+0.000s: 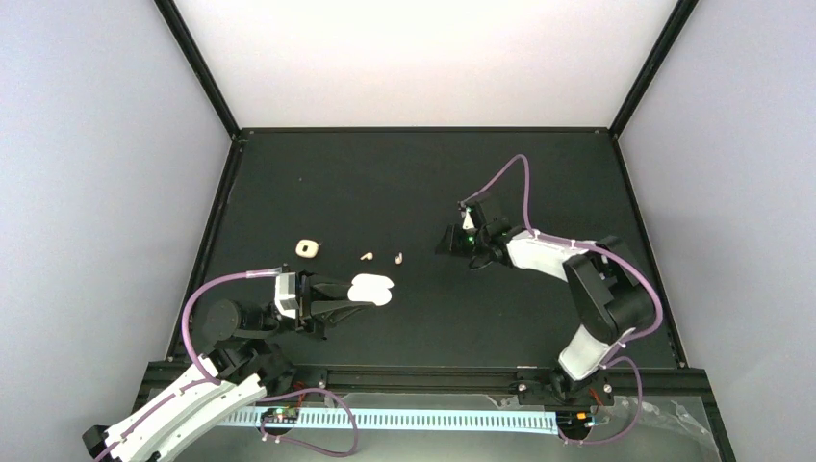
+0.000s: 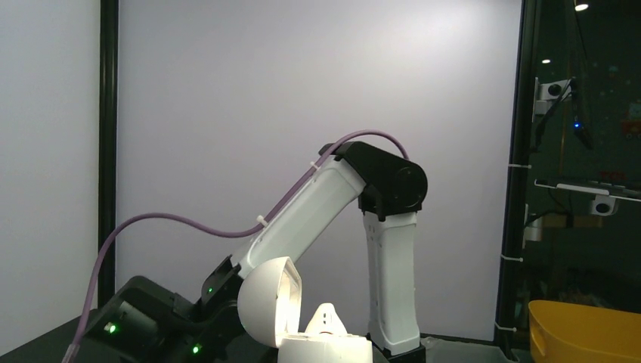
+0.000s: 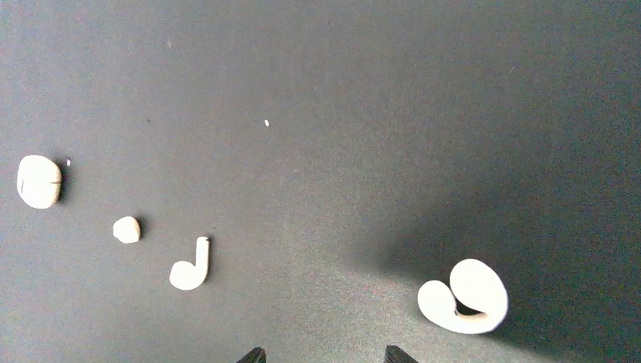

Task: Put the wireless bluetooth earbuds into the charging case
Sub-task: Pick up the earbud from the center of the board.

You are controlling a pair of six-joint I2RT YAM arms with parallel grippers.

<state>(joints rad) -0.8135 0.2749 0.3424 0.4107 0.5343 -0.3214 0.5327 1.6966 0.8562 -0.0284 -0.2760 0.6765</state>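
At table's (image 1: 404, 183) left, your left gripper (image 1: 352, 292) clamps open white case (image 1: 375, 289). Two earbuds (image 1: 367, 255) lie loose just beyond it. Your right gripper (image 3: 321, 355) hovers right of them, fingers parted, empty.

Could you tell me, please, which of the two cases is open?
The white case, held by the left gripper, is open, its lid swung back; the beige case lies shut on the mat, showing only a seam.
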